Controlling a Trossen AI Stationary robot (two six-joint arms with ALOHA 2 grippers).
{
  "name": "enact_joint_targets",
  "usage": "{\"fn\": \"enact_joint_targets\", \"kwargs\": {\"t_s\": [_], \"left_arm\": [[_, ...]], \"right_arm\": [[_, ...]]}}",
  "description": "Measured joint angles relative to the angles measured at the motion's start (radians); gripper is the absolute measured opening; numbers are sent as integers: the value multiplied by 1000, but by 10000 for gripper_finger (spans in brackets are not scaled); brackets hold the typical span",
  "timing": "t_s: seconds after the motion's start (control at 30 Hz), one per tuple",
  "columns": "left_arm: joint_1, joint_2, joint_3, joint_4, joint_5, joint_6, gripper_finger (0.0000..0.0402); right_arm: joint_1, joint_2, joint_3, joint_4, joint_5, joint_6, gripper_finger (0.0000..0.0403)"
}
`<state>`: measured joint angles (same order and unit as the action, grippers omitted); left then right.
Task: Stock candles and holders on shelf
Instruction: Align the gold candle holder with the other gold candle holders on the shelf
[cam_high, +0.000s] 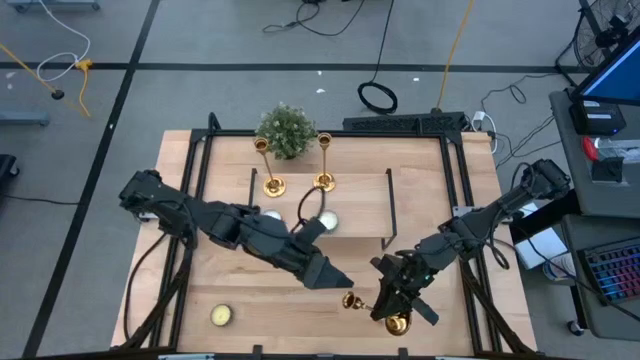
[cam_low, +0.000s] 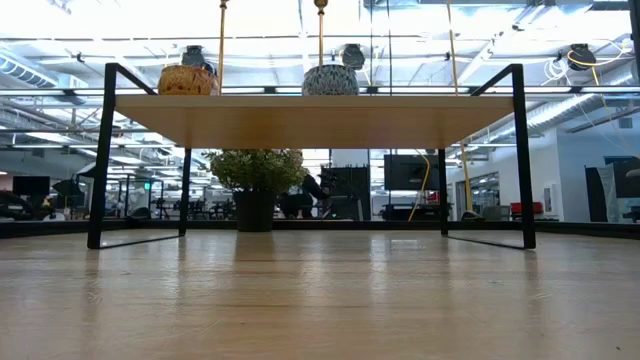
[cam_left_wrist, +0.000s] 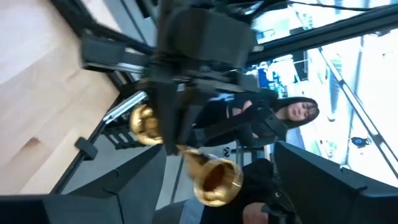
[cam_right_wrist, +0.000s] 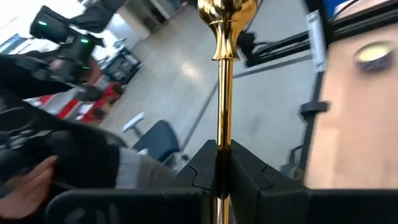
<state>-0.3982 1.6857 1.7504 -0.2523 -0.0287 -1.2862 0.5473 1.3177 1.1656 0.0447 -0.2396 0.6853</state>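
Landmark is the shelf (cam_high: 320, 205). Two holders (cam_high: 272, 183) and two candles (cam_high: 327, 222) already sit on the shelf, by the plant (cam_high: 286, 130). One candle (cam_high: 221, 315) lies on the worktop (cam_high: 250, 290), well in front of the shelf. Right gripper (cam_high: 385, 300), in front of the shelf, has its jaws clamped tight on the third holder's (cam_right_wrist: 223, 93) stem, probably a handover. Left gripper (cam_high: 335, 277) is just beside that holder, jaws spread wide, gripping nothing.
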Motion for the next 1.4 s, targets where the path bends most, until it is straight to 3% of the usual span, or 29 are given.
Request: {"fn": "enact_joint_targets", "kwargs": {"t_s": [0.33, 0.57, 0.7, 1.0, 1.4], "left_arm": [[-102, -144, 0, -51, -229, 113, 269], [-193, -163, 0, -109, -338, 87, 268], [-220, -152, 0, -127, -380, 61, 268], [-264, -134, 0, -192, -491, 3, 269], [-292, -66, -1, -188, -554, -79, 269]], "right_arm": [[-57, -41, 0, -12, 193, -63, 17], [-103, -95, 0, -9, 295, -168, 17], [-130, -126, 0, 20, 284, -249, 17], [-201, -159, 0, 71, 135, -304, 17], [-283, -159, 0, 122, 136, -358, 17]]}}
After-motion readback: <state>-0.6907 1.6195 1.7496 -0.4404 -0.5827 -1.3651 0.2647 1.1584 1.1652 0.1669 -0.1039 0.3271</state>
